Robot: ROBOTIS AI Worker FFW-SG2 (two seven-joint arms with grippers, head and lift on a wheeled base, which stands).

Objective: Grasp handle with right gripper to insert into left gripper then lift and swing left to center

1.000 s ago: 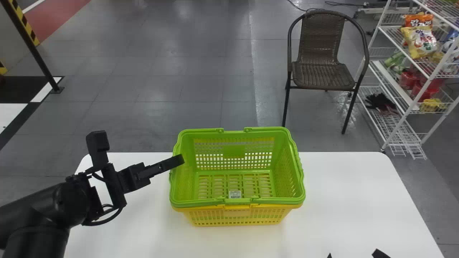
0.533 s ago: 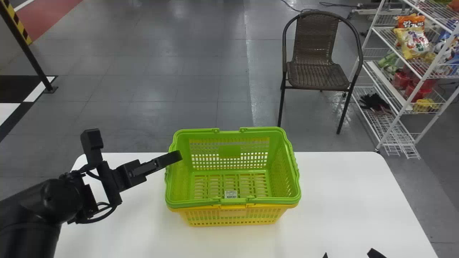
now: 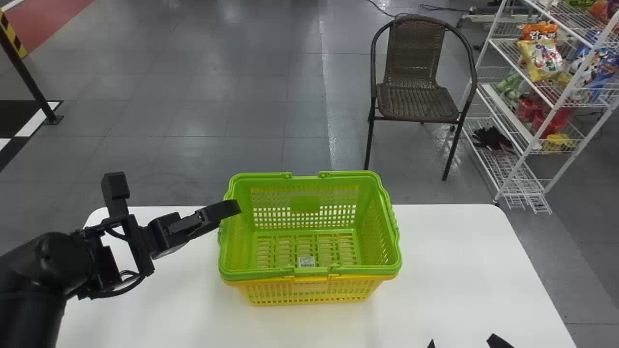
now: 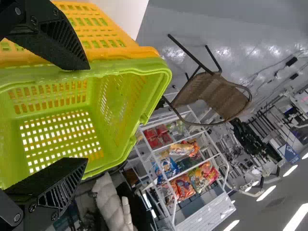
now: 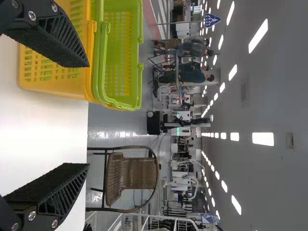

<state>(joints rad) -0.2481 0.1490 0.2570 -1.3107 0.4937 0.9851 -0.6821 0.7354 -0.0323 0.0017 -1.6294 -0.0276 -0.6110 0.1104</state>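
A green basket sits nested in a yellow basket on the white table; its green handle lies along the front rim. At the baskets' left stands my left gripper, open, its right-hand fingertip overlapping the green rim. In the left wrist view the green basket appears between and beyond the spread fingers of my left gripper. My right gripper is at the bottom edge, right of the baskets. The right wrist view shows my right gripper open and empty, with the yellow basket ahead to one side.
Beyond the white table stands a brown chair. A white wire shelf with snack bags is at the right, and a dark post rises at the far left.
Baskets, table, chair and shelf have all shifted left in the head view. My left gripper's right-hand fingertip stands slightly higher, a little farther over the green rim. Both grippers remain open.
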